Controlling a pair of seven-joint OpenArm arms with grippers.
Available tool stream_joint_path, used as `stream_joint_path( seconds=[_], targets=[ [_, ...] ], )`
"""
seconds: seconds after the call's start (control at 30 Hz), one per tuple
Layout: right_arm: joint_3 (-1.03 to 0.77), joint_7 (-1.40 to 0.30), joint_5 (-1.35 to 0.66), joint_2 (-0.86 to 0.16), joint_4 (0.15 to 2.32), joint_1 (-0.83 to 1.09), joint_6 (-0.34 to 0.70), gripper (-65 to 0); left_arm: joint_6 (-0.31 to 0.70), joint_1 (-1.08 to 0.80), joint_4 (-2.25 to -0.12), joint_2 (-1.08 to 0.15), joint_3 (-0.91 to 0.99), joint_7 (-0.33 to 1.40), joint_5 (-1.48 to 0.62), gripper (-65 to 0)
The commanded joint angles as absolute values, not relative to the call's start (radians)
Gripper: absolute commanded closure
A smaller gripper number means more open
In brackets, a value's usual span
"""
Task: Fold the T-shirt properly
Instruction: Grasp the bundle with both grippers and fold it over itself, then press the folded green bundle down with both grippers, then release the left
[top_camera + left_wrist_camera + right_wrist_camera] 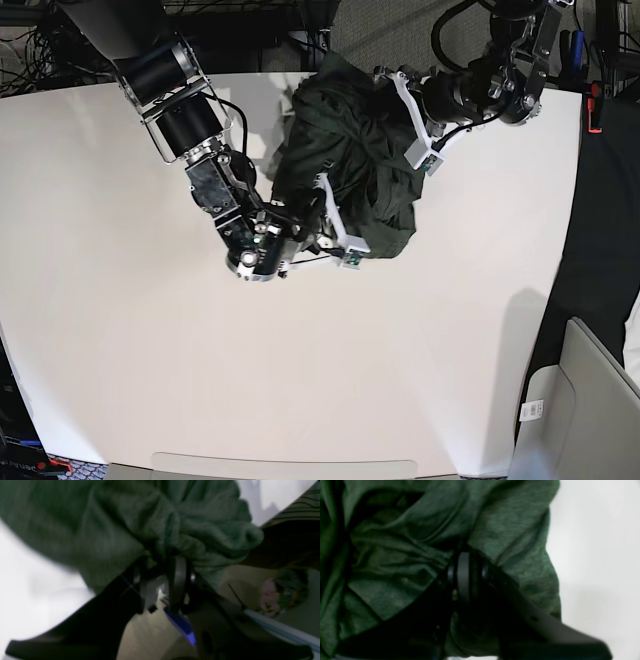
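Right gripper (322,215) sits nearest, jaws pinched on the lower edge of the T-shirt (350,150), a dark olive heathered knit, thin, soft, bunched and crumpled, held up above the far middle of the white table (300,380). Left gripper (405,110) clamps gathered fabric on the shirt's far side; both touch it.

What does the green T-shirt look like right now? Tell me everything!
The T-shirt is dark olive-green, soft heathered knit, with no print showing. It is not folded: it hangs bunched and wrinkled in the air near the far edge of the white table. The right gripper and the left gripper each pinch gathered fabric.
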State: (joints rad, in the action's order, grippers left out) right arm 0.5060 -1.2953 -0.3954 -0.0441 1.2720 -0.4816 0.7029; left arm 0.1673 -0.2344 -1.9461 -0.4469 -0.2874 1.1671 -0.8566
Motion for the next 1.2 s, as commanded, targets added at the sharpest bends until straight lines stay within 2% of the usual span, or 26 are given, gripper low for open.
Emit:
stream_joint_path(
  seconds=[0.0,0.2,0.37,0.5,0.8,1.17],
  targets=[
    [0.472,-1.337,-0.351,-0.062,1.277,-0.498,0.698,-5.0,0.171,-0.205,-1.960,-0.469,-0.282,1.155,-0.869,-13.0],
    [0.406,-1.340,-0.354,-0.094,1.283,-0.495,0.698,-5.0,0.168,-0.128,-1.945,-0.526,-0.282,1.155,-0.868,-13.0],
    [0.380,-1.342,-0.355,-0.105,1.296,-0.464,0.698,-5.0,0.168,-0.085,-1.939,-0.529,-0.278,1.153,-0.868,-13.0],
    [0.374,-1.342,-0.355,-0.102,1.330,-0.433,0.698,-5.0,0.171,-0.096,-2.011,-0.519,-0.246,1.125,-0.875,-12.9],
    [0.374,-1.343,-0.355,-0.099,1.326,-0.430,0.698,-5.0,0.174,-0.117,-2.040,-0.389,-0.252,1.112,-0.995,-12.9],
    [0.372,-1.343,-0.355,-0.099,1.325,-0.430,0.698,-5.0,0.174,-0.065,-1.979,-0.248,-0.358,1.104,-0.995,-13.0]
  ],
)
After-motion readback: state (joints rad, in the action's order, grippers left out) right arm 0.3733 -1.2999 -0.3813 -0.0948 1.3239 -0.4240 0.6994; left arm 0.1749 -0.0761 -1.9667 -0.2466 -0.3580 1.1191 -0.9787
